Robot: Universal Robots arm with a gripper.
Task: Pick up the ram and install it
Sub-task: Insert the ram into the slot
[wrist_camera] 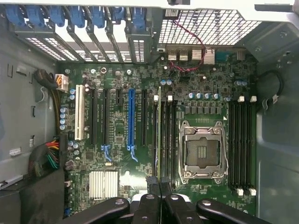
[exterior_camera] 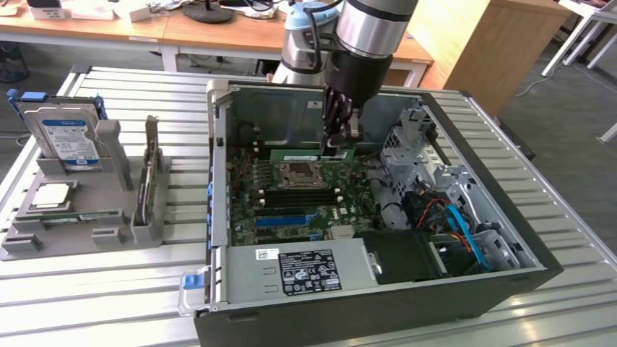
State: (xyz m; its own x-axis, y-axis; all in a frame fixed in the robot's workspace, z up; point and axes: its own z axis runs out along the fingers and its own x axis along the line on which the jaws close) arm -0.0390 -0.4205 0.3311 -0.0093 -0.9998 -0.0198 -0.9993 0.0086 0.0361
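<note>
Item: ram (exterior_camera: 294, 154) (wrist_camera: 159, 135), upper centre of the exterior view, inside the computer case (exterior_camera: 405, 311).
Held edge-on, the gripper (exterior_camera: 339, 143) (wrist_camera: 160, 184) fingers closed on it.
Pickup done.
Lined up along the black slots (wrist_camera: 169, 135) beside the processor socket (wrist_camera: 201, 151); whether it is seated cannot be told.

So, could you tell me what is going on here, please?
The arm's gripper reaches into the open PC case, jaws shut at one end of the ram. The ram stands on edge beside the CPU socket. Whether it is fully seated, I cannot tell.
</note>
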